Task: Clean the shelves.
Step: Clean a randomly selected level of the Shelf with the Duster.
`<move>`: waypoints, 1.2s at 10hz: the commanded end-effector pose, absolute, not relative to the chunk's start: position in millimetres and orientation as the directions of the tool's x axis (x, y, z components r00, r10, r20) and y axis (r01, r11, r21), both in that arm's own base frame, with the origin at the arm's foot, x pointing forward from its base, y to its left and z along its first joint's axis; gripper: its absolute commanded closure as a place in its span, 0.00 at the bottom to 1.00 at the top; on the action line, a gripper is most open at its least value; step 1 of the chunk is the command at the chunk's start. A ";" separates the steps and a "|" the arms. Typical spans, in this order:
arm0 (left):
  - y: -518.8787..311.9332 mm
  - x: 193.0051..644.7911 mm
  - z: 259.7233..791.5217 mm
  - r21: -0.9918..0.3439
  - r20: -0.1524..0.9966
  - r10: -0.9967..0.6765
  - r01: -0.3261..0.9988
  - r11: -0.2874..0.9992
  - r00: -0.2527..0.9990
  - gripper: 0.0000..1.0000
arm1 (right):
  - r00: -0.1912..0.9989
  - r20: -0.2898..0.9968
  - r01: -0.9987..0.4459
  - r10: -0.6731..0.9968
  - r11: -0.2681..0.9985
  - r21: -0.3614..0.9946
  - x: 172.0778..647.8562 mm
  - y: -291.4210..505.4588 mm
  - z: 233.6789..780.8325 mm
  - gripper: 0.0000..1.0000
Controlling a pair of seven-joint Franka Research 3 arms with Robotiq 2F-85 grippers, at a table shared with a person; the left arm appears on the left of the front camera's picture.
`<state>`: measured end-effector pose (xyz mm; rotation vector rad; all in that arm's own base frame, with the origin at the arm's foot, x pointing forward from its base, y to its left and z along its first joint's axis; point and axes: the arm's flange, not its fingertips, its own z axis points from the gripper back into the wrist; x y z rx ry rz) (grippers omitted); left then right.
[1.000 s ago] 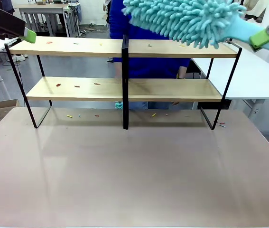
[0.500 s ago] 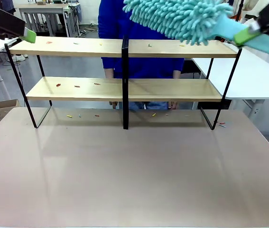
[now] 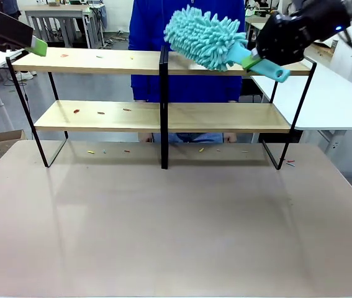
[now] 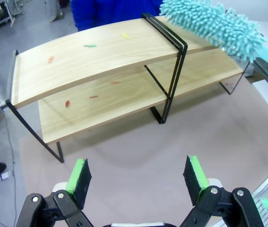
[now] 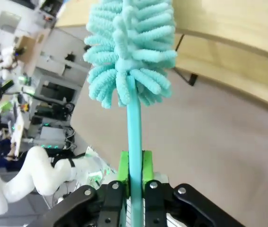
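Your shelves (image 3: 225,118) stand along the far edge of the tabletop (image 3: 176,236), running nearly from its far left corner to its far right corner. Two long pale wooden boards, one above the other, sit on a thin black metal frame with a black centre post (image 3: 163,105).

Treat the rack as stiff but probably light. The boards won't give, yet a hard sideways sweep could likely skid or rock that slim frame. If it needs steadying, I'd take hold at the centre post or an end upright, not at a board edge. Small coloured scraps (image 3: 76,111) lie on both boards, and a few more on the tabletop beneath the lower one.

The right claw (image 5: 134,165) is clamped tight on the turquoise handle of a fluffy duster (image 3: 203,40). Its head hovers at the top board just right of the centre post (whether it touches the wood, I can't tell). That head is soft and should fold over the scraps, so light pressure ought to do. The left claw (image 4: 137,175) stands wide and empty, up by the rack's left end.
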<state>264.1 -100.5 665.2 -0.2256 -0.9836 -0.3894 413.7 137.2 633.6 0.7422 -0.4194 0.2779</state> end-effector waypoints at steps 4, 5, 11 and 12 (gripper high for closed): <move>-99.6 263.3 666.2 -0.005 0.843 -0.219 0.415 0.910 0.491 0.00 | 0.921 0.389 -0.242 0.018 0.808 0.537 423.4 140.9 634.7 0.88; -99.6 263.3 666.2 -0.005 0.843 -0.219 0.415 0.910 0.491 0.00 | 0.931 0.365 -0.196 -0.004 0.838 0.509 423.1 137.5 634.4 0.88; -99.6 263.3 666.2 -0.005 0.843 -0.219 0.415 0.910 0.491 0.00 | 0.827 0.440 0.232 -0.351 0.925 0.301 395.8 97.6 658.6 0.88; -99.6 263.3 666.2 -0.005 0.843 -0.219 0.415 0.910 0.491 0.00 | 0.826 0.434 0.240 -0.359 0.921 0.306 394.8 94.8 658.6 0.88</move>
